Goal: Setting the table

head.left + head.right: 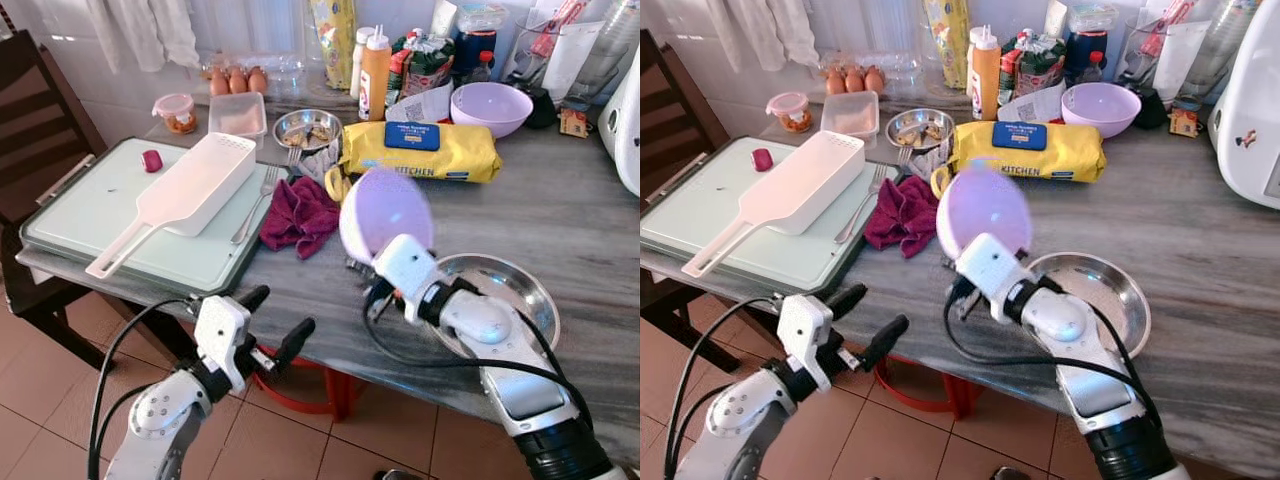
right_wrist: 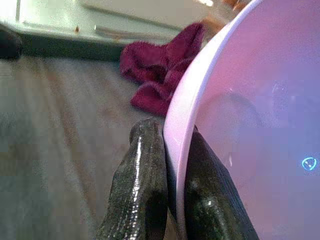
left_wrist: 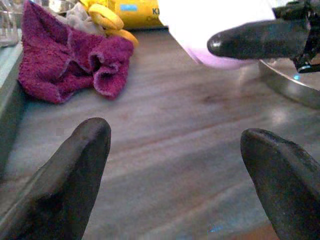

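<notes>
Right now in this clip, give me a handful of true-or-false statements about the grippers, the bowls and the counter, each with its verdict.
1. The right gripper is shut on the rim of a lilac bowl. True.
2. The left gripper holds the maroon cloth. False: it is open and holds nothing, near the counter's edge.
3. A steel plate lies on the counter under the right arm. True.
4. The fork sits inside the steel plate. False: it lies on the tray beside the white strainer.
5. A second lilac bowl stands at the back. True.
</notes>
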Tool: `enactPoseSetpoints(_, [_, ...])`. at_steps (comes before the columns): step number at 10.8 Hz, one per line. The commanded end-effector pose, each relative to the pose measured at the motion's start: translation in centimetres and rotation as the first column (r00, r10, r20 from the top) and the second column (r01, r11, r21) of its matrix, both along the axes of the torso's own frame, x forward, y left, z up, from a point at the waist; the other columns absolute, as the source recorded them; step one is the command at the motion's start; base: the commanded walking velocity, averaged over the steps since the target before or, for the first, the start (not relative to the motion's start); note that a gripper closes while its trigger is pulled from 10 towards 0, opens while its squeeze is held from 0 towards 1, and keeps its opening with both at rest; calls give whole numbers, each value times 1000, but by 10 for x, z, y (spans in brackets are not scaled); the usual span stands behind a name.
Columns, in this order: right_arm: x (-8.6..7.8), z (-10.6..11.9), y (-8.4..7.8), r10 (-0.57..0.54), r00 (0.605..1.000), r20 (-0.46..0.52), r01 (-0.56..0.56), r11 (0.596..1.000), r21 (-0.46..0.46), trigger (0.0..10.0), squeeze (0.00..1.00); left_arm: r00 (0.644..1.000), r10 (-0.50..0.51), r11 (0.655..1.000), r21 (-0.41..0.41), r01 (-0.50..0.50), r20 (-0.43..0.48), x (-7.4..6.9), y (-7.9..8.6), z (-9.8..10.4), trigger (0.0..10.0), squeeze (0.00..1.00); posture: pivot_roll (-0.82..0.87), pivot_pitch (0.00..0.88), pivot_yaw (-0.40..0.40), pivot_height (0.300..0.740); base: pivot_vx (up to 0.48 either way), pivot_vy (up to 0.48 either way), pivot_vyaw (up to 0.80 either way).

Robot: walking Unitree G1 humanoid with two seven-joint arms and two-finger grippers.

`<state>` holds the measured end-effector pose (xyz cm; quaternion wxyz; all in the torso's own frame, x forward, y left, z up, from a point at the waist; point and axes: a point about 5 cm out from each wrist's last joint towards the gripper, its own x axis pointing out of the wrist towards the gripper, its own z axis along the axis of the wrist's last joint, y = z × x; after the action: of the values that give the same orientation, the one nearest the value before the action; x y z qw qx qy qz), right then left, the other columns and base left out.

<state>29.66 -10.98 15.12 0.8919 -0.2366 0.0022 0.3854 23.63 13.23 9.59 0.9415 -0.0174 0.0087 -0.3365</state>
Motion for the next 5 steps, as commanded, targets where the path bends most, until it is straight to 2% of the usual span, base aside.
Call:
enactPoseSetpoints(1, [-4, 0, 4, 26, 1000, -17, -26, 1000, -6, 10000, 0, 1000, -5, 1000, 2, 5, -7, -2, 1, -3, 10000, 0, -82, 135, 59, 740, 0, 0, 0])
enactPoseSetpoints(5, [-9, 5, 5, 57, 996, -64, -59, 998, -23, 10000, 0, 999, -36, 999, 2, 36, -17, -1, -1, -7, 10000, 0, -92, 131, 77, 740, 0, 0, 0])
